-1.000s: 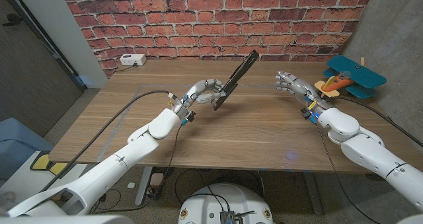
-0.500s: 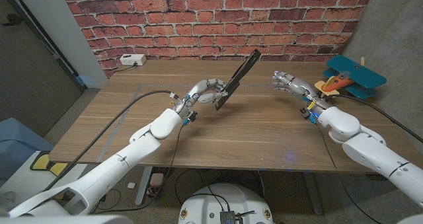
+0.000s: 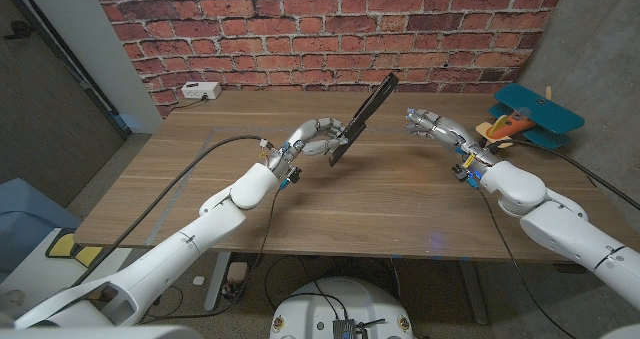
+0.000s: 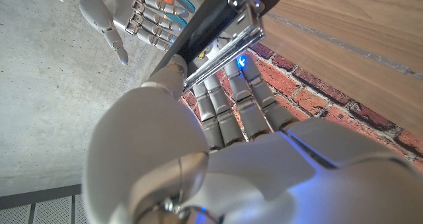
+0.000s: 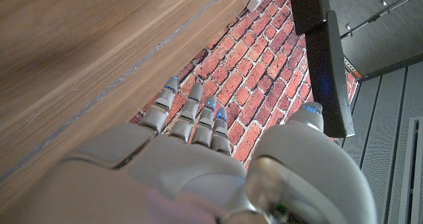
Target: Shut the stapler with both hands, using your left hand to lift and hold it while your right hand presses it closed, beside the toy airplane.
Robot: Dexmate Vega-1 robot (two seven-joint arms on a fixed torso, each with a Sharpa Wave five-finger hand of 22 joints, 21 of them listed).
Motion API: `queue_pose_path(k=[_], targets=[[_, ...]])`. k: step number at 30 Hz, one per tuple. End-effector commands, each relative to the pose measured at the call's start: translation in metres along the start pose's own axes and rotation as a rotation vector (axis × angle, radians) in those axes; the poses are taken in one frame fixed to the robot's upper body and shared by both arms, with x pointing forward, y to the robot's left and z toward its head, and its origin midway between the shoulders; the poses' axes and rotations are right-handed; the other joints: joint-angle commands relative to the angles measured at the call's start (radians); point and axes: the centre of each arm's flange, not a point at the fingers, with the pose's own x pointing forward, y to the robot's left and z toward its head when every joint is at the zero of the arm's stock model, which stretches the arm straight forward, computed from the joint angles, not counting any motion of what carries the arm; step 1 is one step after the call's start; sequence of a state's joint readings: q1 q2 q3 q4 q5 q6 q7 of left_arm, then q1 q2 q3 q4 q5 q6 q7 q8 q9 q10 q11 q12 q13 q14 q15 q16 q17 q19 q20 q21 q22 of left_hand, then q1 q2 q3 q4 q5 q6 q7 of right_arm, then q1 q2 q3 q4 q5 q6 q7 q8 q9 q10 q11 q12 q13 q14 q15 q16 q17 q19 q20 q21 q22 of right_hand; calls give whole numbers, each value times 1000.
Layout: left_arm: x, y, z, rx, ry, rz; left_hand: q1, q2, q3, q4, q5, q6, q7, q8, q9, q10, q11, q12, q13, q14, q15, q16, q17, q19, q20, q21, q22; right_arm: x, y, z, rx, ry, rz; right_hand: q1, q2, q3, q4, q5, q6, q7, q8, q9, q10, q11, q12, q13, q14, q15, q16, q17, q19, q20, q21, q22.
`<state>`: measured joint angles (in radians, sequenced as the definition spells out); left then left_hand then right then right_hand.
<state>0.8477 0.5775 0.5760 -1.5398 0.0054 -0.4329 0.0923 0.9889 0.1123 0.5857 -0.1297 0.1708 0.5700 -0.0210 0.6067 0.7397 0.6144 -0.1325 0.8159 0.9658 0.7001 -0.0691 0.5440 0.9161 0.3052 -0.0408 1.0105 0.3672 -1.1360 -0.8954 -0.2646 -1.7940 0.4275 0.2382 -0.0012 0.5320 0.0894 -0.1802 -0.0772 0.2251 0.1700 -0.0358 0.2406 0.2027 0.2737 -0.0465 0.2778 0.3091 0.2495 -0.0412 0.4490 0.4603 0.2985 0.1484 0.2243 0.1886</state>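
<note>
The stapler (image 3: pixel 361 118), opened out long and tilted steeply, is held above the tabletop (image 3: pixel 300 209) by the left hand (image 3: pixel 318 137), whose fingers (image 4: pixel 228 105) are wrapped about its lower end. The right hand (image 3: pixel 432 125) is raised to the right of the stapler, apart from it, its fingers (image 3: pixel 415 118) spread and nothing held. The toy airplane (image 3: pixel 530 116) is seen well to the right of the stapler, beyond the right hand, at the tabletop's edge.

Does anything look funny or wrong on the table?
The stapler is swung wide open, held tilted up off the table by the left hand. The right hand is open and not touching it.
</note>
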Motion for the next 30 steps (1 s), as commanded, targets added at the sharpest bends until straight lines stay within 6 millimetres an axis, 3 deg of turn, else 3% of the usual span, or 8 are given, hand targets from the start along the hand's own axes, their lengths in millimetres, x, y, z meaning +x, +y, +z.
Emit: queue_pose_path(k=[1, 6, 16, 27, 28, 30], targets=[[4, -2, -3, -9, -5, -11, 81, 91, 143, 125, 4, 91, -44, 4, -7, 27, 7, -7, -14, 17, -102, 4, -8, -8, -6, 16, -7, 4, 8, 15, -83, -12, 16, 11, -9, -1, -8, 7, 11, -3, 5, 5, 20, -7, 16, 11, -2, -100, 9, 11, 9, 1, 5, 5], [7, -1, -3, -15, -9, -17, 81, 90, 145, 116, 4, 102, -41, -7, -19, 40, 12, -15, -29, 25, -109, 2, -23, 6, -14, 29, -18, 8, 11, 21, -117, -27, 15, 39, -17, 4, -26, 11, 23, -23, 9, 10, 49, -30, 38, 27, 13, -111, 22, 28, 21, 0, 9, 6], [12, -3, -3, -14, -12, -27, 76, 88, 144, 107, 3, 119, -44, -25, -37, 50, 19, -25, -37, 37, -109, 4, -36, 11, -15, 44, -38, 12, 12, 23, -162, -12, 38, 49, -20, 5, -31, 15, 32, -26, 8, 15, 97, -24, 79, 51, 19, -116, 34, 51, 28, -4, 12, 7], [18, -4, 3, 12, -16, -29, 71, 89, 143, 101, 3, 127, -42, -42, -51, 52, 19, -33, -37, 34, -107, 8, -37, 7, -15, 56, -56, 15, 11, 25, -195, -10, 63, 50, -23, 3, -31, 17, 88, -35, 21, 25, 126, -25, 133, 93, 21, -109, 39, 74, 32, -4, 13, 9], [19, -4, 4, 19, -16, -28, 71, 89, 143, 101, 3, 127, -43, -44, -52, 51, 19, -33, -36, 35, -107, 8, -38, 7, -15, 57, -57, 15, 11, 26, -201, -9, 65, 52, -24, 2, -31, 18, 54, -26, 4, 28, 130, -23, 151, 110, 23, -105, 38, 80, 35, -6, 14, 10], [20, -6, 5, 17, -17, -31, 70, 89, 143, 99, 3, 128, -42, -47, -54, 54, 19, -34, -36, 35, -107, 8, -38, 7, -16, 60, -61, 15, 12, 26, -210, -7, 70, 51, -23, 1, -30, 18, 37, -15, -4, 30, 130, -26, 162, 121, 21, -104, 35, 83, 35, -6, 15, 10]])
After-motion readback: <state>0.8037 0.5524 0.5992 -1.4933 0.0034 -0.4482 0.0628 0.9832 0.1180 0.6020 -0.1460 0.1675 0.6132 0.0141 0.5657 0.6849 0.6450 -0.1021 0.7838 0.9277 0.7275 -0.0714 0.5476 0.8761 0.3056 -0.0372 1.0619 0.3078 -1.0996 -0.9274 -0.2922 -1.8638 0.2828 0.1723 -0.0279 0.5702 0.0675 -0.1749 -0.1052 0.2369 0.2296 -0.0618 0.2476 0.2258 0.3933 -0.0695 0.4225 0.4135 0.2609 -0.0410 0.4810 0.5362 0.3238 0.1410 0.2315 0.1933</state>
